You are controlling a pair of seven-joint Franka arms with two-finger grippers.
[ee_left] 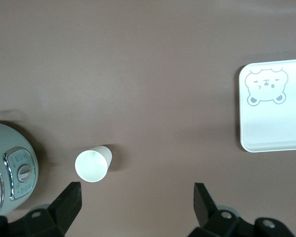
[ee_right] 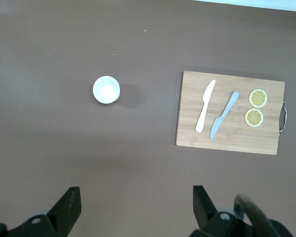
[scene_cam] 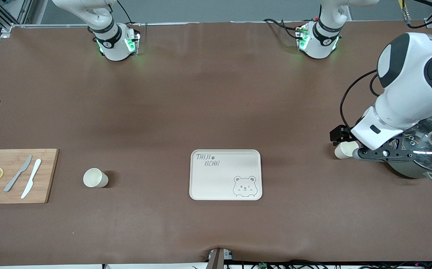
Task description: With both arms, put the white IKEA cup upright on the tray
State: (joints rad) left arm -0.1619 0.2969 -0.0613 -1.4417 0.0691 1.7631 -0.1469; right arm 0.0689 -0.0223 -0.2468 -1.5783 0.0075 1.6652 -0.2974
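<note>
Two white cups stand upright on the brown table. One cup [scene_cam: 95,178] stands between the wooden cutting board and the cream bear tray [scene_cam: 201,186]; it also shows in the right wrist view [ee_right: 106,90]. The other cup [scene_cam: 346,150] stands beside the cooker at the left arm's end and shows in the left wrist view [ee_left: 92,165]. My left gripper [ee_left: 137,205] is open and empty above the table, with that cup just off one fingertip [ee_left: 69,200]. My right gripper [ee_right: 137,205] is open and empty, high above the table, and mostly out of the front view. The tray [ee_left: 266,133] is empty.
A wooden cutting board [scene_cam: 44,175] with two knives and two lemon slices lies at the right arm's end; it also shows in the right wrist view [ee_right: 187,133]. A grey-green cooker [scene_cam: 406,172] with a glass lid stands under the left arm [scene_cam: 406,89].
</note>
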